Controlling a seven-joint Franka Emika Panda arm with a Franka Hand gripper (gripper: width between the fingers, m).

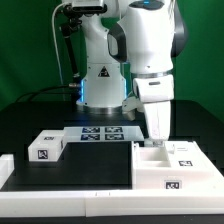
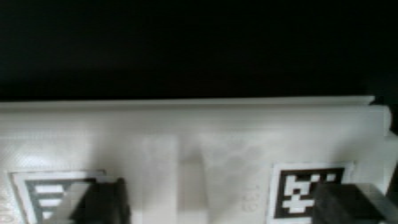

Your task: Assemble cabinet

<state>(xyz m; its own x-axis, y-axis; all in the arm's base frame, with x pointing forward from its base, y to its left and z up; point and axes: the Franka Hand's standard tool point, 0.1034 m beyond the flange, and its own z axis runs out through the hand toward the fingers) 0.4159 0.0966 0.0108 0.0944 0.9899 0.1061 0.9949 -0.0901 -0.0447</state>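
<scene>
The large white cabinet body [image 1: 178,166] lies on the black table at the exterior view's right, with tags on its top and front. My gripper [image 1: 157,138] points straight down over its far left corner. In the wrist view a white part of the cabinet [image 2: 214,125] fills the lower half, with a tag [image 2: 317,186] near one finger and another tag [image 2: 39,192] at the edge. My gripper [image 2: 217,202] is open. The dark fingers [image 2: 93,205] stand wide apart in front of the white surface. Whether they touch it is unclear.
A smaller white tagged panel [image 1: 45,148] lies at the exterior view's left. The marker board [image 1: 100,133] lies in front of the robot base [image 1: 100,85]. A low white border [image 1: 70,190] runs along the table's front edge.
</scene>
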